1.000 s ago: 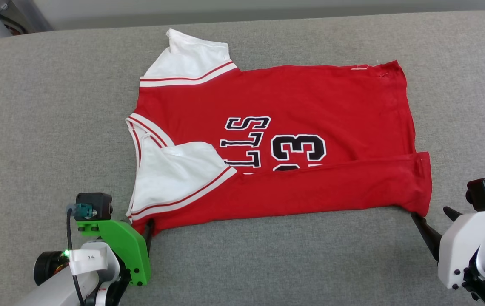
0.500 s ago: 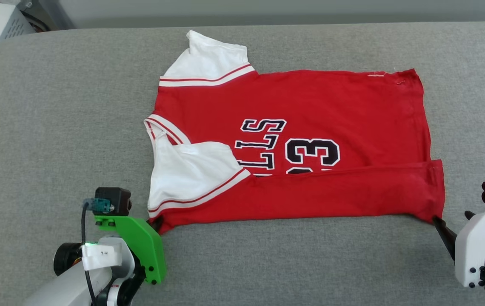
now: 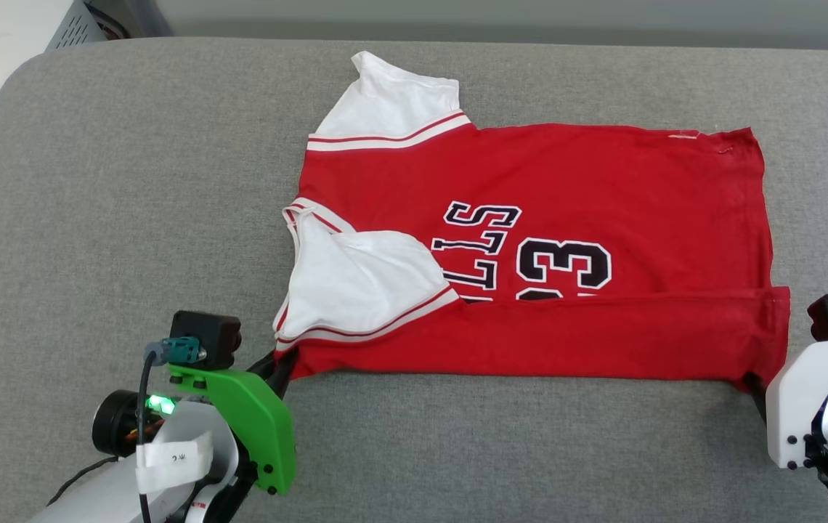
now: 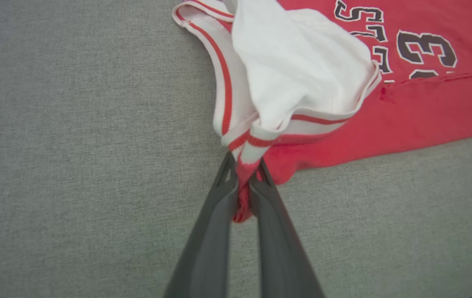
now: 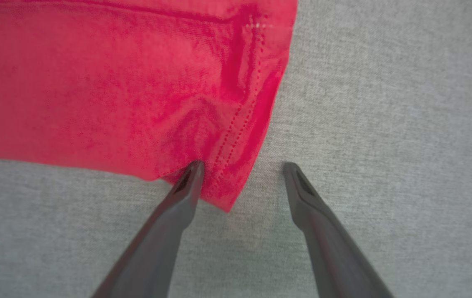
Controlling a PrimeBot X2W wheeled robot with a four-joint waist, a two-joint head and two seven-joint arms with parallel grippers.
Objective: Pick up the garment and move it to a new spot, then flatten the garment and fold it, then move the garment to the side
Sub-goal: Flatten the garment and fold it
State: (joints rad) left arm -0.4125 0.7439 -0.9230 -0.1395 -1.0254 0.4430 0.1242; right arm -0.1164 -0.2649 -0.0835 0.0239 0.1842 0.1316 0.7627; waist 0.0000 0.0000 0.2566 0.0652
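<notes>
The left pincer [image 4: 242, 165] is pressed together, pinching a bunched corner of the garment [image 4: 426, 111] where the red-and-white striped trim of a sleeve meets the red body cloth; a tongue of red fabric shows between its two smooth dark fingers. In the head view this pincer [image 3: 279, 367] sits at the lower left, below a bright green bracket [image 3: 254, 421] that carries a small black camera block. A white tag [image 3: 171, 457] on the forearm bears tiny marks too small to read.

The right pincer [image 5: 242, 165] is spread. The stitched hem corner of the garment [image 5: 95, 82] lies between its fingers, and the left-hand fingertip meets the cloth's edge. In the head view it [image 3: 752, 385] is at the lower right, at the garment's near hem corner.

The garment [image 3: 566, 196] lies flat across the middle of the head view, on a table [image 3: 94, 218] covered in grey woven cloth. Its long axis runs left to right, collar toward the left, hem toward the right. It is soft knit, red with white sleeves. The near edge is folded up over the front as a long red strip, and one white sleeve lies across the chest. The black, white-edged lettering is turned sideways: "LLS" can be read, and a large "3", with a second digit mostly hidden under the fold.
</notes>
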